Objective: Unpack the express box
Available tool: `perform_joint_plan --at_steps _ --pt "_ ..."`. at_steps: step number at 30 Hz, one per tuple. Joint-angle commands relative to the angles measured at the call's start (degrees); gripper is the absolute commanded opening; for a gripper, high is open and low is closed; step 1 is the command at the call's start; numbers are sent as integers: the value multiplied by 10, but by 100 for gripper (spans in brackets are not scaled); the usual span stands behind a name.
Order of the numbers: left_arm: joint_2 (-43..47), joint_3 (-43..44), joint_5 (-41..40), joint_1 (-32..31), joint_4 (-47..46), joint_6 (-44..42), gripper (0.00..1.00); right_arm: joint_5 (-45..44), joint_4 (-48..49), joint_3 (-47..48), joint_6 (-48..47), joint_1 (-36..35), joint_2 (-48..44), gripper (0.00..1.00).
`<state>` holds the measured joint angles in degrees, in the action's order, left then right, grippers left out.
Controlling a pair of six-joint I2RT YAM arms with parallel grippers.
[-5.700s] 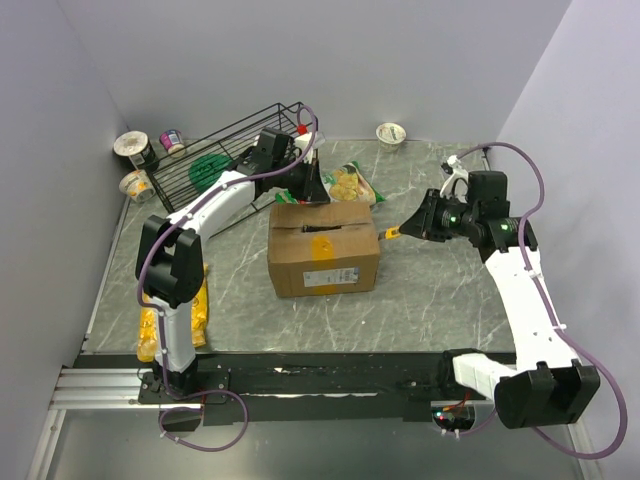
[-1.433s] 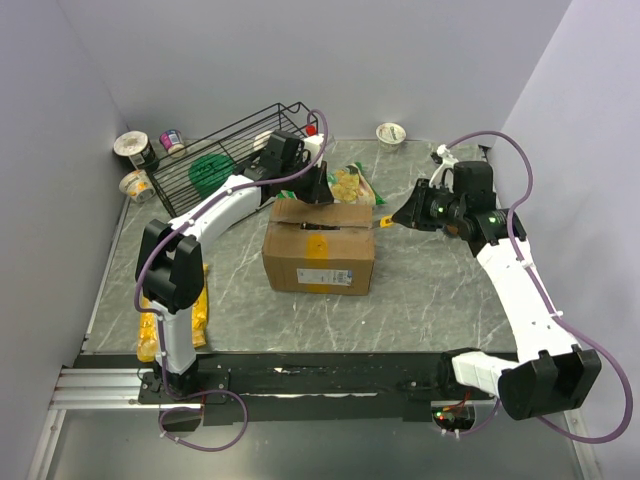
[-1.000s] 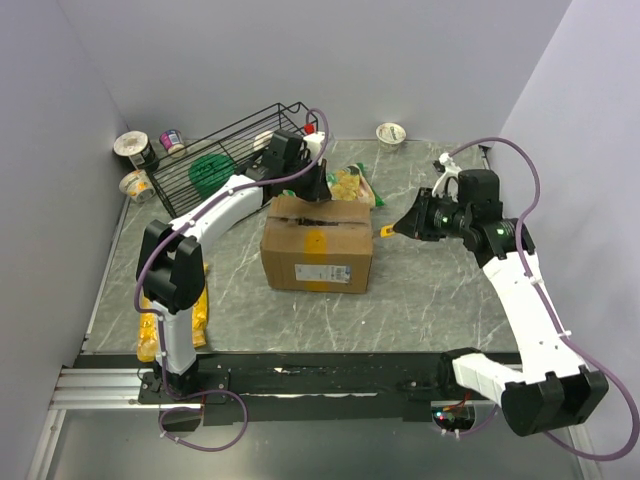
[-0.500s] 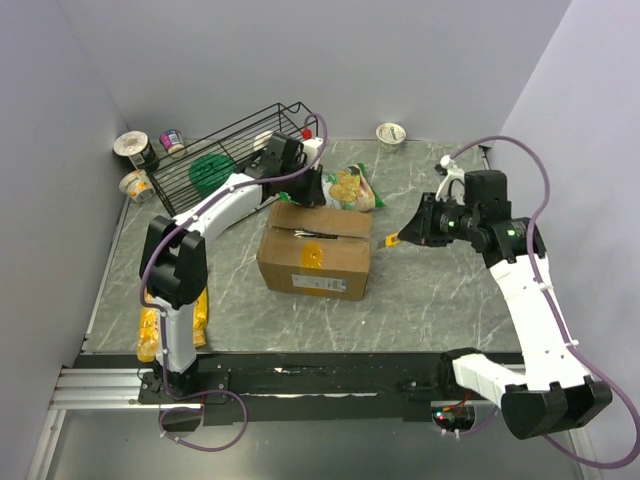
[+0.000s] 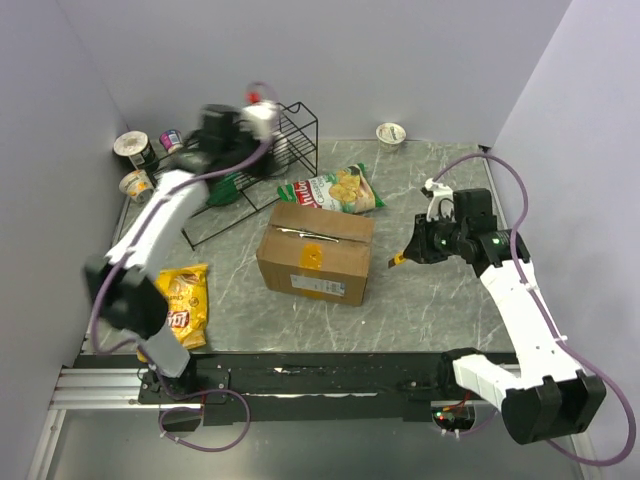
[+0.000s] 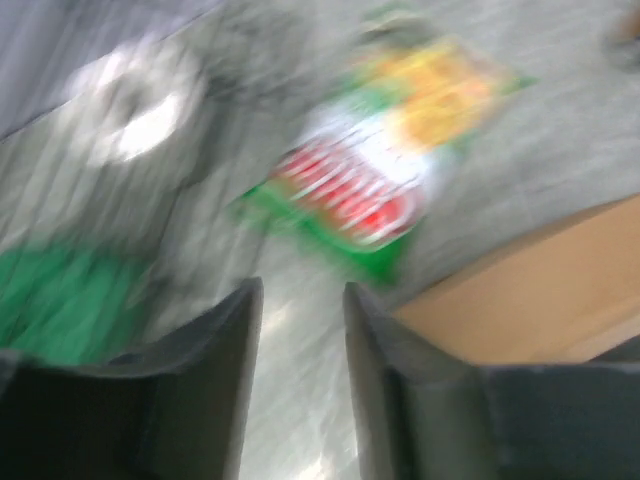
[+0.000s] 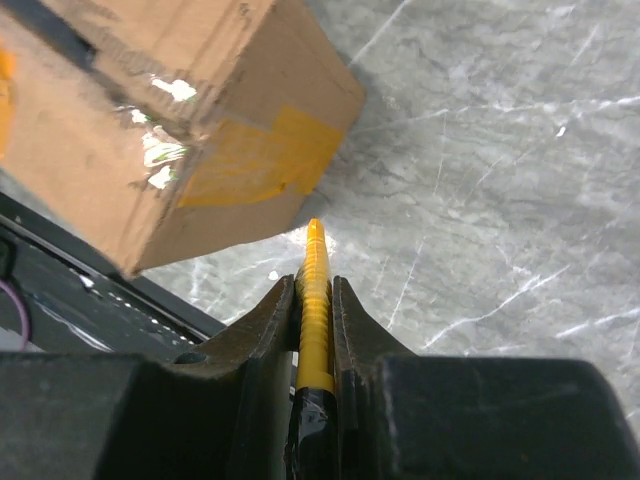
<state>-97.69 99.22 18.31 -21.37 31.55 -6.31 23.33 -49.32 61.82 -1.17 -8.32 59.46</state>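
Note:
The express box [image 5: 315,255], a brown carton with orange tape on top, stands mid-table with its flaps down; it also shows in the left wrist view [image 6: 530,300] and the right wrist view [image 7: 170,130]. A green chip bag [image 5: 332,190] [image 6: 390,180] lies flat just behind it. My left gripper [image 5: 232,140] [image 6: 300,320] is blurred over the wire basket, open with nothing between its fingers. My right gripper [image 5: 410,248] [image 7: 314,290] hangs to the right of the box, shut on a yellow ribbed cutter [image 7: 315,270] whose tip points at the box's near right corner without touching it.
A black wire basket [image 5: 270,150] with a green lid [image 6: 60,300] stands at the back left. Three cups [image 5: 135,150] cluster in the far left corner and another cup [image 5: 391,133] sits at the back. A yellow chip bag [image 5: 180,305] lies at the front left.
My left gripper has opened and swung fast from the box's back edge to the left over the basket. The box has turned slightly. The right gripper has dropped a little toward the front.

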Motion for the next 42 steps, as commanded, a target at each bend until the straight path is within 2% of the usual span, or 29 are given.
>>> perform_joint_plan --at_steps 1,3,4,5,8,13,20,22,23,24,25,28,30,31,32,34,37,42 --pt "118 -115 -9 101 77 -72 31 -5 57 1 -15 -9 9 0" --pt "171 -198 28 108 88 -113 14 -1 63 1 -8 -11 14 0" --pt "189 -228 38 107 80 -127 10 0 70 1 -5 -13 21 0" --pt "204 -282 69 106 71 -140 7 2 73 2 0 -15 24 0" --pt "236 -349 116 86 40 -145 6 -5 104 8 6 -29 45 0" --pt "226 -375 147 -6 -21 -122 9 -21 133 65 5 -75 137 0" --pt "204 -304 210 -164 9 -161 13 -42 157 226 -56 -132 281 0" --pt "190 -287 213 -199 15 -179 19 -57 164 276 -57 -132 331 0" --pt "184 -262 209 -202 30 -194 23 -75 164 291 -61 -132 343 0" --pt "177 -248 201 -202 63 -207 32 -96 162 303 -71 -132 351 0" --pt "178 -233 181 -197 85 -224 36 -144 158 319 -99 -132 349 0" --pt "214 -206 229 -149 130 -259 45 -166 106 344 -97 -95 323 0" --pt "262 -223 242 -133 103 -236 51 -178 97 319 -94 -61 266 0" --pt "276 -247 230 -131 56 -199 54 -181 99 271 -97 -54 241 0" --pt "288 -259 196 -131 28 -174 62 -178 99 245 -95 -49 218 0" --pt "297 -281 143 -131 -31 -104 65 -168 90 169 -88 -38 150 0" --pt "243 -260 29 -127 -26 -44 58 -153 78 85 -70 -38 81 0" --pt "194 -293 -49 -91 -47 -41 51 -114 85 -6 -35 -40 33 0"
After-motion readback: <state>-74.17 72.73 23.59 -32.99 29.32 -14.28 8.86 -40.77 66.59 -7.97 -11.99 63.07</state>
